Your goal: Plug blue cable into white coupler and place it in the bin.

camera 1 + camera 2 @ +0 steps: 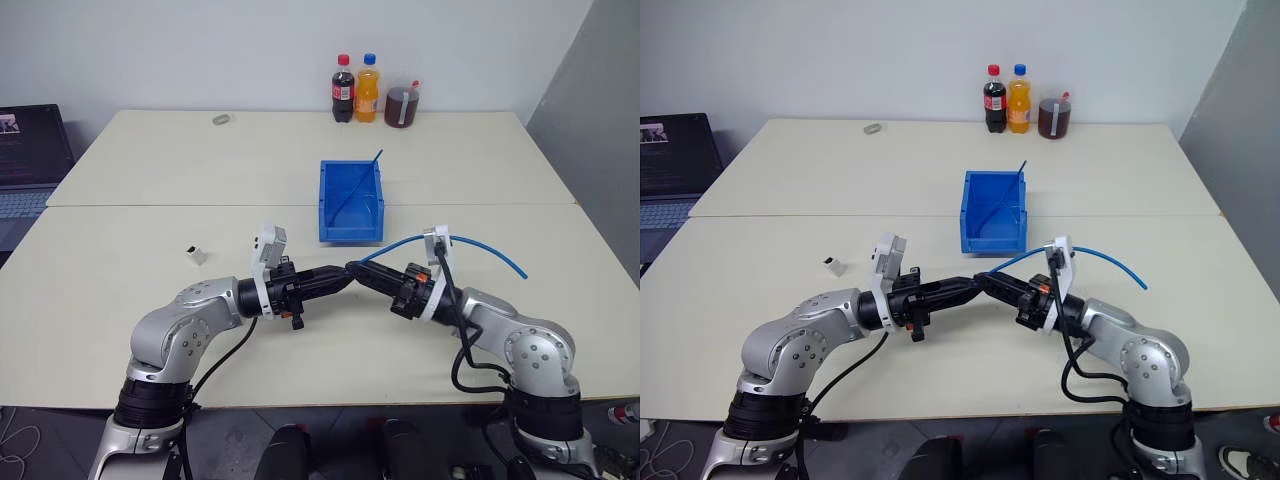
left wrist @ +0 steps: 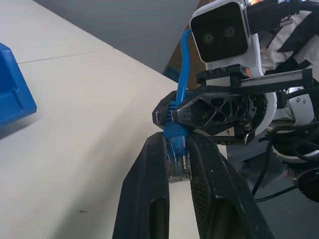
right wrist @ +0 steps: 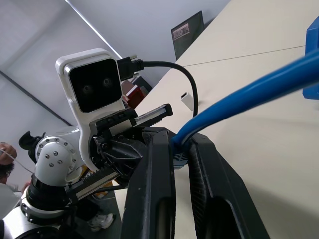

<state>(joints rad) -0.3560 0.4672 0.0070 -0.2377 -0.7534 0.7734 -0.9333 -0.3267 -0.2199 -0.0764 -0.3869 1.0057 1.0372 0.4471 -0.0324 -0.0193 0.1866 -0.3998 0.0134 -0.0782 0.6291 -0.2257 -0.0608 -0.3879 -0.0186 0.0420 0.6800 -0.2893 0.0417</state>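
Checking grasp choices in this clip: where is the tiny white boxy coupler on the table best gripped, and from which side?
Grip the tiny white plastic coupler across its flat side walls, coming from above. It stands alone on the cream table, so nothing blocks a descent, probably by the closer left gripper.

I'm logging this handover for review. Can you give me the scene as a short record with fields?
blue cable: held above the table, arching to the robot's right, clear plug at the claws
left claw: shut on the plug end
right claw: shut on the blue cable just behind the plug
white coupler: on the table, apart from both claws, unplugged
bin: on the table beyond the claws
bottles: far table edge
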